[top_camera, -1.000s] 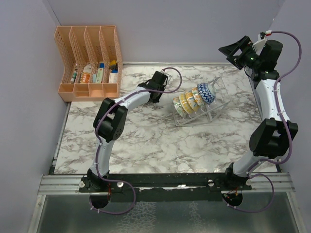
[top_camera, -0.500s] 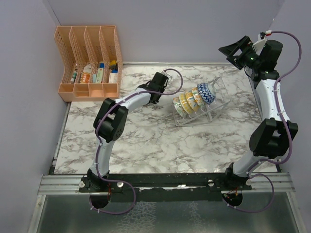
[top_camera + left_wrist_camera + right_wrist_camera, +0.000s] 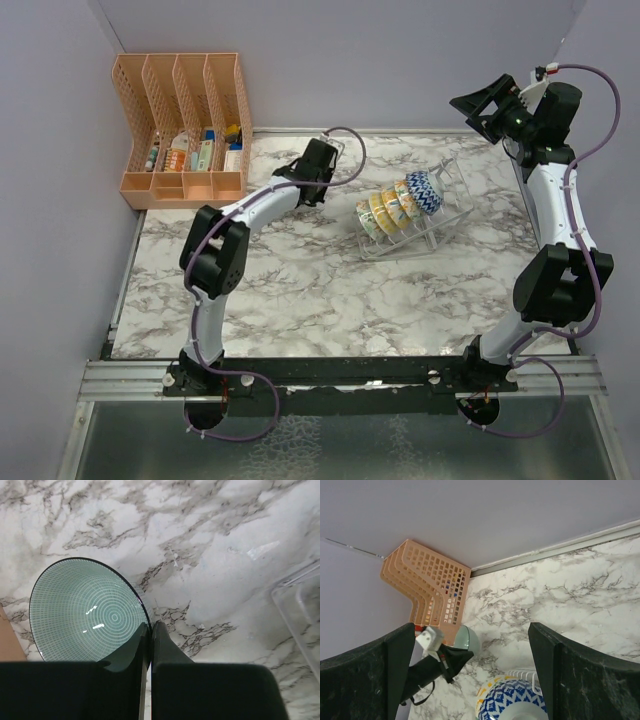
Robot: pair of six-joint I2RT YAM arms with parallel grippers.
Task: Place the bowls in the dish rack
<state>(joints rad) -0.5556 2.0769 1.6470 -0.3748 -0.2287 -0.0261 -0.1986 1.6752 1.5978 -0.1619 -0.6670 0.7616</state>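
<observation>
Outstretched left arm (image 3: 255,205), tool (image 3: 151,625) pinching teal bowl (image 3: 85,610)

White marble-patterned table (image 3: 300,300) fills the middle of the top view, grey veins running right across it. Behind it rises a plain pale lavender back wall (image 3: 400,60), and a matching left wall (image 3: 50,220) and right wall (image 3: 622,220) close in on either side. A thin silvery trim strip (image 3: 420,131) runs where table meets back wall. In the far left corner stands an orange plastic file organizer (image 3: 185,100), small items tucked into its tall slots. Along the near edge lies a silvery metal rail (image 3: 110,378), and below it a grey textured panel (image 3: 400,445). Light is soft and even, shadows faint.
</observation>
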